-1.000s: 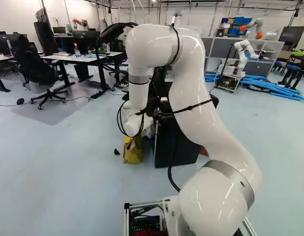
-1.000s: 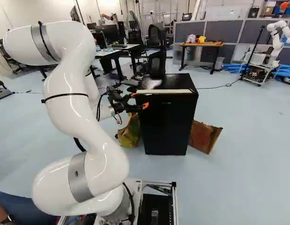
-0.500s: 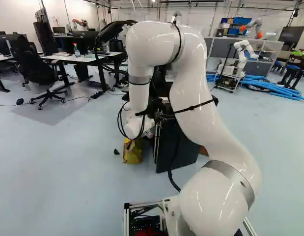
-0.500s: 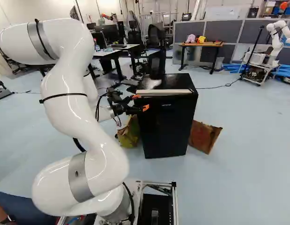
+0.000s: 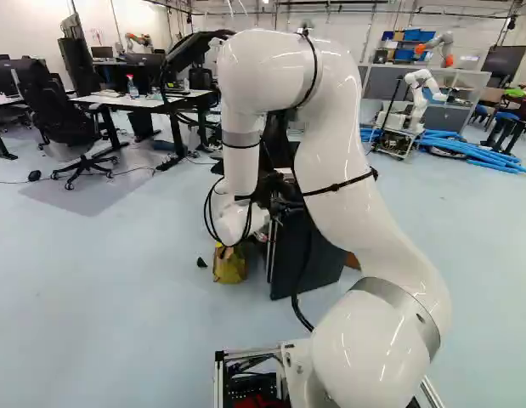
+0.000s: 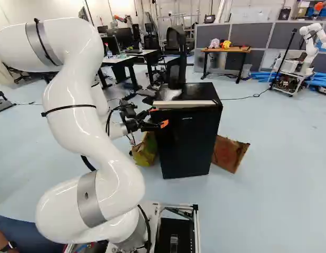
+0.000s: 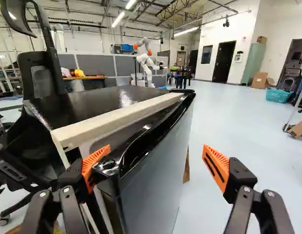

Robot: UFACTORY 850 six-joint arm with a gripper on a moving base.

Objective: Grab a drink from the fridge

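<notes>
The black fridge [image 6: 189, 142] stands ahead of the arm, its door slightly ajar at the side nearest the gripper [image 6: 159, 117]. In the wrist view the gripper [image 7: 154, 160] is open wide across the top corner of the fridge door [image 7: 155, 170]. One orange finger pad [image 7: 94, 165] sits at the gap between door and pale-edged cabinet; the other pad [image 7: 216, 166] is out beyond the door's front face, apart from it. The fridge's inside is hidden and no drink shows.
A yellow-brown bag [image 5: 229, 265] stands beside the fridge, and a brown cardboard piece [image 6: 229, 153] leans at its other side. An office chair [image 7: 41, 92] is close behind the fridge. Farther back are desks [image 6: 126, 59] and another robot [image 6: 305, 52].
The fridge door has swung slightly outward on the gripper's side. My arm has drawn back a little with it, fingers still apart. The base has not moved.
</notes>
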